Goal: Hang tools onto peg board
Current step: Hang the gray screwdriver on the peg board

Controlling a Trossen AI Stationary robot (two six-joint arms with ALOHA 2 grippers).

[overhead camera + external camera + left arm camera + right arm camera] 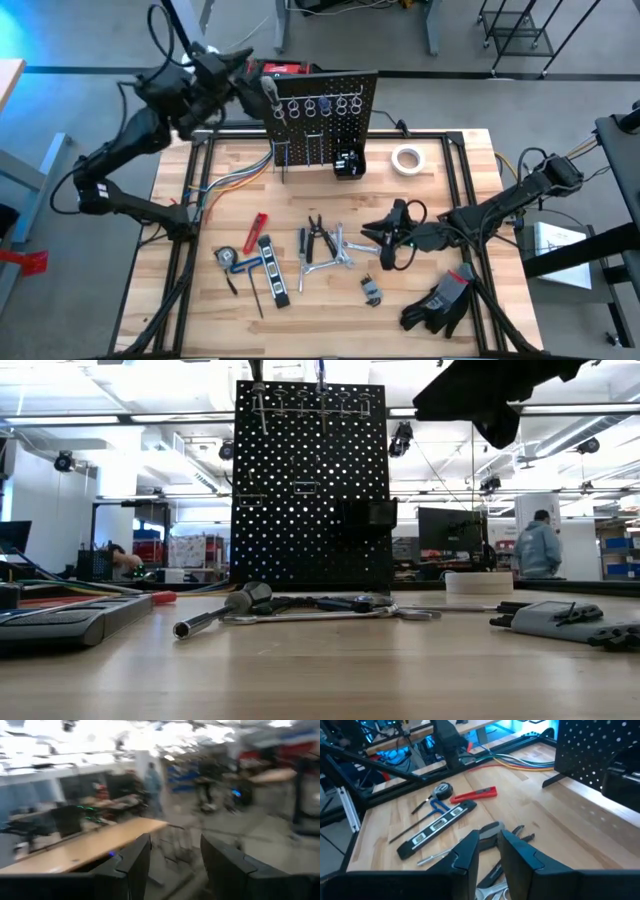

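the peg board (pixel 325 110) is seen upright at the high view's upper centre; tools (pixel 320 250) are scattered below it. the right gripper (pixel 388 243), fingers slightly apart and empty, is held over them. the left gripper (pixel 262 88), fingers apart and empty, is raised at upper left.

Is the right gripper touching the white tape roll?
Apart. The high view shows the right gripper over the tools, with bare table between it and the white tape roll beside the peg board.
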